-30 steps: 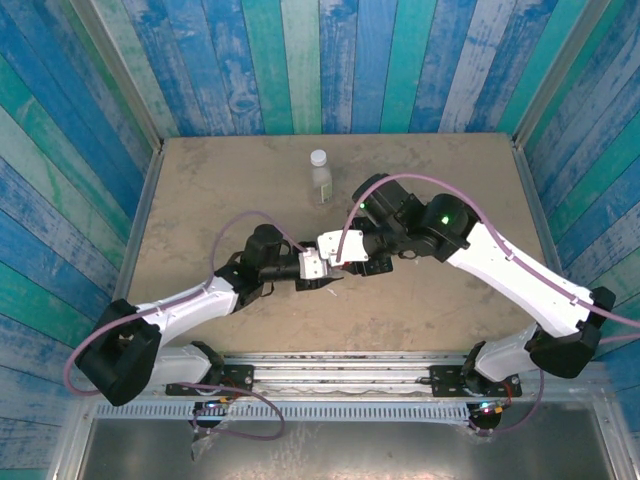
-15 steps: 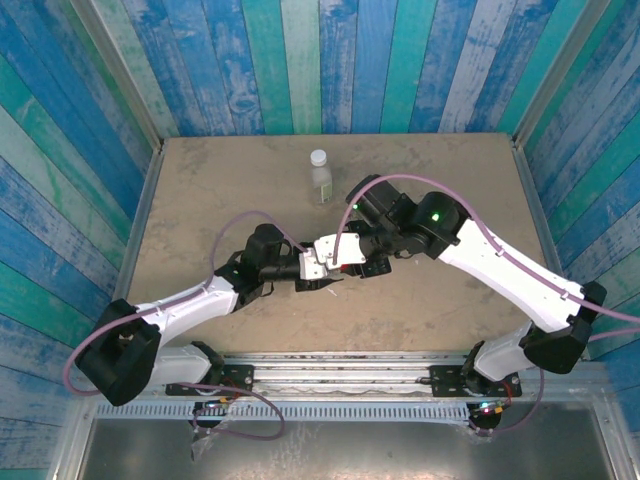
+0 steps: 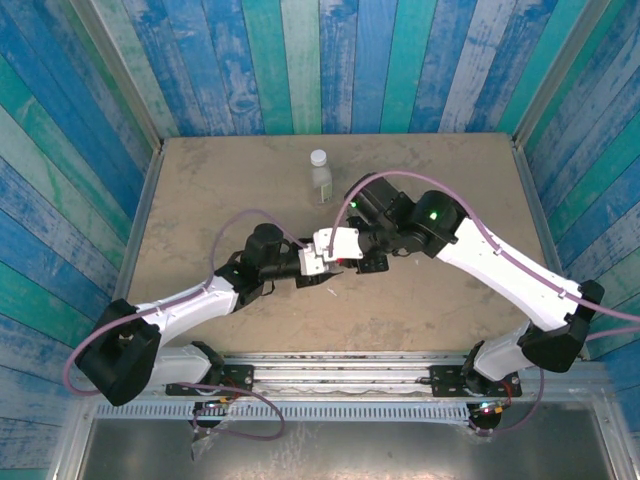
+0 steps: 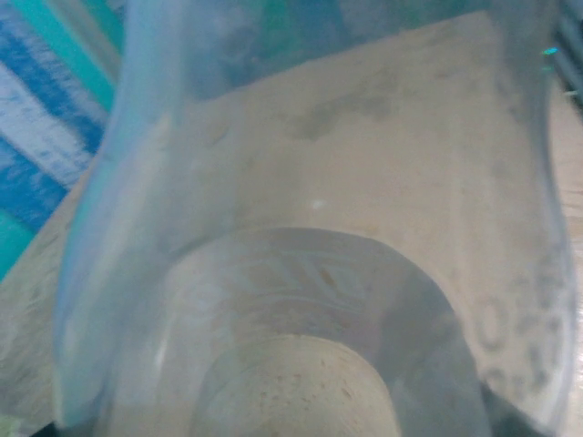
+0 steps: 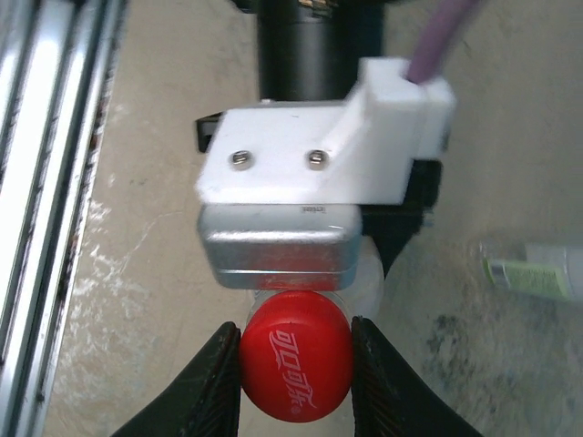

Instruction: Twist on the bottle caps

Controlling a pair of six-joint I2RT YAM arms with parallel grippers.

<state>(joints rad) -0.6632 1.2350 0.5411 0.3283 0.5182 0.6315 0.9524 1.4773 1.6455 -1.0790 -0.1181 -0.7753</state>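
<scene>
Two fingers [image 5: 217, 384] of the right hand [image 5: 296, 375] flank the red cap [image 5: 296, 350], touching.

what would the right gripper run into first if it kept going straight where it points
Most likely the clear bottle in the left gripper: the red cap held by the right gripper sits right at its neck. Whether they already touch is unclear.
</scene>
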